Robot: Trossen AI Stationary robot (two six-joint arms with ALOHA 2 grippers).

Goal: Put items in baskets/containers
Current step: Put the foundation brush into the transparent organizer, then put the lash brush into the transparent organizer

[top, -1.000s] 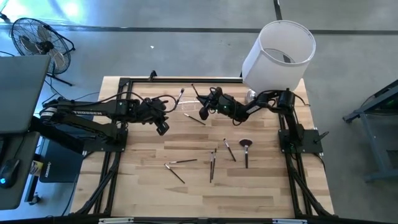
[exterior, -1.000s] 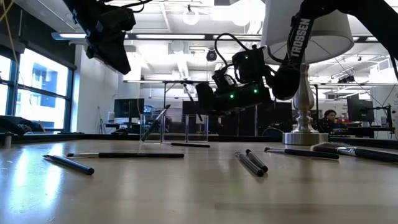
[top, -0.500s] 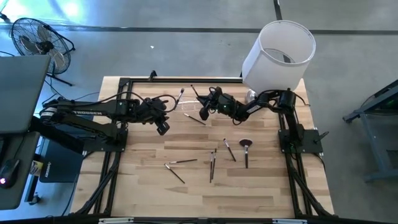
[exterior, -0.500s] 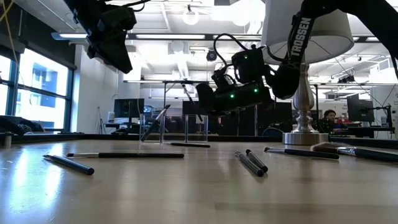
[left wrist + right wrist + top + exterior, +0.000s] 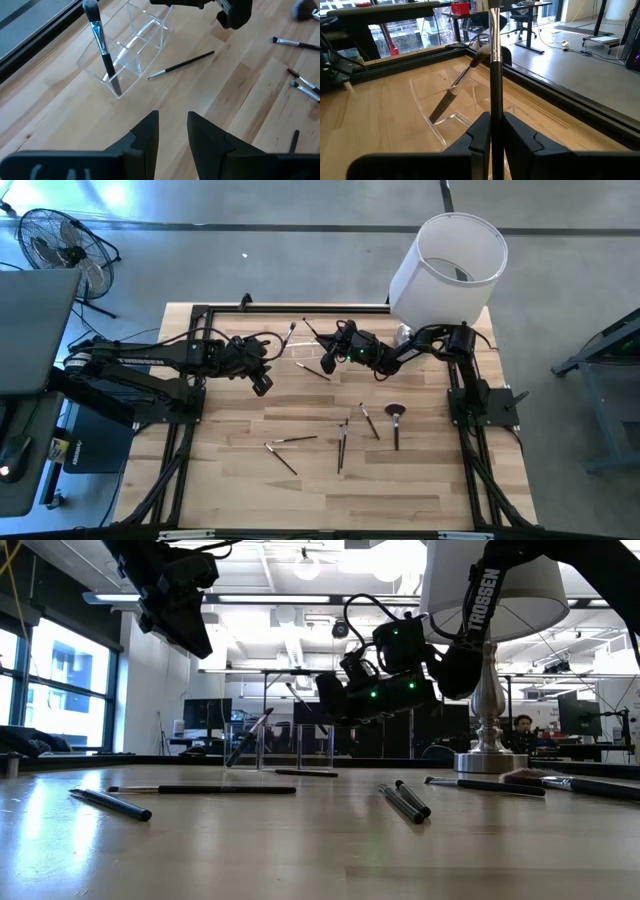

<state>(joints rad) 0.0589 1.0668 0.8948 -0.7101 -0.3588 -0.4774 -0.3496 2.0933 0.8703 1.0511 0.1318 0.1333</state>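
Observation:
A clear plastic holder (image 5: 305,352) stands on the table's far middle; it also shows in the left wrist view (image 5: 132,47) and the right wrist view (image 5: 452,112). One brush (image 5: 102,50) leans inside it, lower end on its floor. My right gripper (image 5: 326,358) hovers just right of the holder, shut on a dark slim brush (image 5: 494,55). My left gripper (image 5: 262,384) hangs open and empty left of the holder, above the table. Other brushes lie flat on the table: one by the holder (image 5: 182,65), several nearer the front (image 5: 343,445), and the fluffy-headed one (image 5: 396,418). My right gripper pinches the brush's dark handle (image 5: 494,107) between its two fingers. The fingers lie across the handle. The brush is lifted clear of the table, and its long free end (image 5: 308,325) slants up and away toward the far left, over the holder.
A big white lampshade (image 5: 450,265) on a metal base (image 5: 490,755) stands at the far right corner, close behind my right arm. The near half of the table has bare wood between the scattered brushes. A person (image 5: 524,726) sits far behind in the room.
My right gripper has turned a little, and the held brush's free end has swung slightly toward the table's left, over the holder. My left gripper has kept still.

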